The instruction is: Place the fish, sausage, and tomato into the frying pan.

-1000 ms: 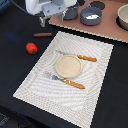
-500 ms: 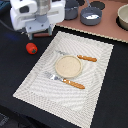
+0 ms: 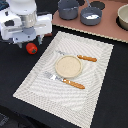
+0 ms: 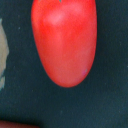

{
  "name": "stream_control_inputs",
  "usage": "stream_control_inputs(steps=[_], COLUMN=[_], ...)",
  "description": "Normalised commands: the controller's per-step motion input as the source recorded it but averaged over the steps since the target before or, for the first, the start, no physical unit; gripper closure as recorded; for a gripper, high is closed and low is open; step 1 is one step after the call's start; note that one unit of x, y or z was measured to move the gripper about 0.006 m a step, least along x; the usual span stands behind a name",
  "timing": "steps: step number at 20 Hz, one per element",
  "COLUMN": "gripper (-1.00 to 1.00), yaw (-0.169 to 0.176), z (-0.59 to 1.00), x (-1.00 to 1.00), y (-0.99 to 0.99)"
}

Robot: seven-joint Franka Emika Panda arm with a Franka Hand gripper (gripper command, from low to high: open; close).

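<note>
- Exterior view: the arm hangs low at about ten o'clock in the frame, its white wrist body above the gripper (image 3: pixel 29 41), whose fingers are spread.
- Just below that white body, at its six o'clock, the tomato (image 3: pixel 31 48) sits on the dark table (image 3: pixel 110 100), just off the striped placemat (image 3: pixel 95 65).
- A sliver of red-brown peeks out at the body's three o'clock edge; possibly the sausage, but too hidden to call.
- Up at one o'clock on the brown board, the frying pan (image 3: pixel 91 15) holds something white, which looks like the fish (image 3: pixel 90 16), so by my read that item is done. The darker pot (image 3: pixel 68 8) stands just beside it at its nine o'clock.
- The beige bowl (image 3: pixel 68 66) sits mid-mat between two brown-handled pieces of cutlery.
- Wrist view: the tomato (image 4: pixel 64 40) fills the picture, glossy, dead under the camera. A fingertip shows at the left edge.
- Step in hand, I'd say: lining up on the tomato. Next move calls for dropping straight down, closing around the ball's middle without rolling it, then carrying it toward one o'clock to the pan.
</note>
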Motion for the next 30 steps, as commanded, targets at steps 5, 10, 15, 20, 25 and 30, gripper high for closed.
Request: stream_control_inputs(steps=[5,10,15,20,25,30], gripper=[-1.0,-1.0,1.0,1.0,1.0,1.0], yaw=[0.0,0.0,0.0,0.0,-0.002,0.0], z=[-0.3,-0.34,-0.31,-0.24,0.14,1.0], x=[-0.11,-0.18,-0.17,-0.13,0.03,0.9], y=[0.0,0.0,0.0,0.0,0.02,0.47])
